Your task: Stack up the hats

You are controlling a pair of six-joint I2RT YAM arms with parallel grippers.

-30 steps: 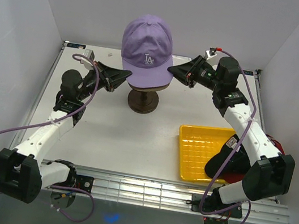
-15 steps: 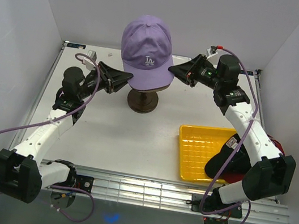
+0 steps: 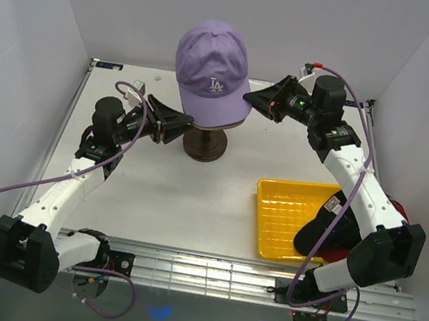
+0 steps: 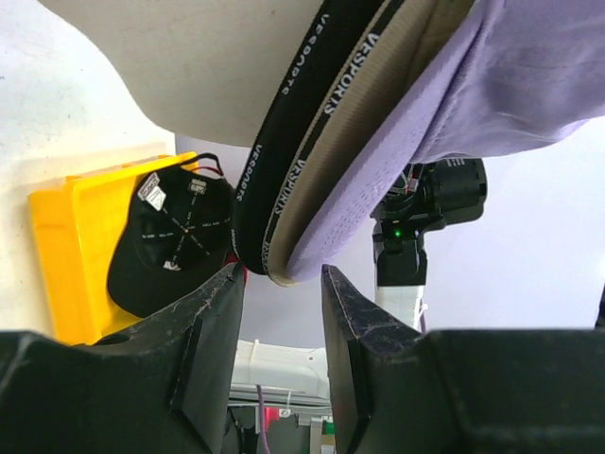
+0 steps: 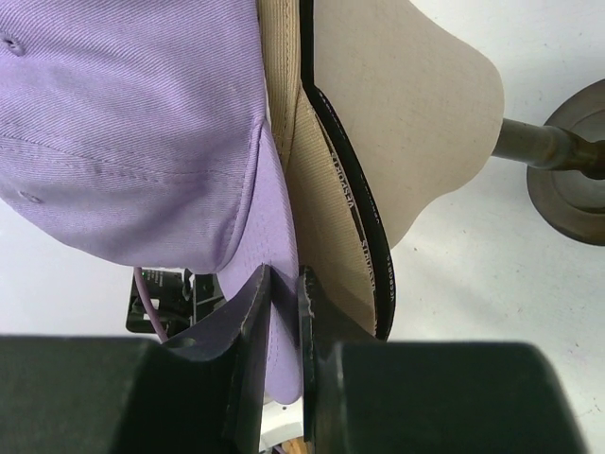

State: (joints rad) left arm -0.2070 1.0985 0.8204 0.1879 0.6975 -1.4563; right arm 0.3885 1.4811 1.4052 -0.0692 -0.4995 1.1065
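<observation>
A lavender cap point(image 3: 211, 69) tops the stack on the mannequin head, with a tan cap's brim point(image 4: 331, 180) and a black cap's brim point(image 4: 284, 161) under it. My right gripper point(image 3: 251, 101) is shut on the lavender brim point(image 5: 274, 236) from the right. My left gripper point(image 3: 178, 121) stands open just left of the stack, the brim edges a little beyond its tips point(image 4: 282, 284), touching nothing. Another black cap point(image 3: 320, 228) lies upside down at the yellow tray's right side, with a red cap's edge point(image 3: 335, 253) showing beneath it.
The mannequin head point(image 5: 406, 113) stands on a dark wooden stand point(image 3: 205, 144) at the table's back centre. The yellow tray point(image 3: 284, 213) sits at the front right. White walls close in the table on three sides.
My left gripper has opened, let go of the stack's left edge and moved down a little. The right gripper has kept its hold on the lavender brim.
</observation>
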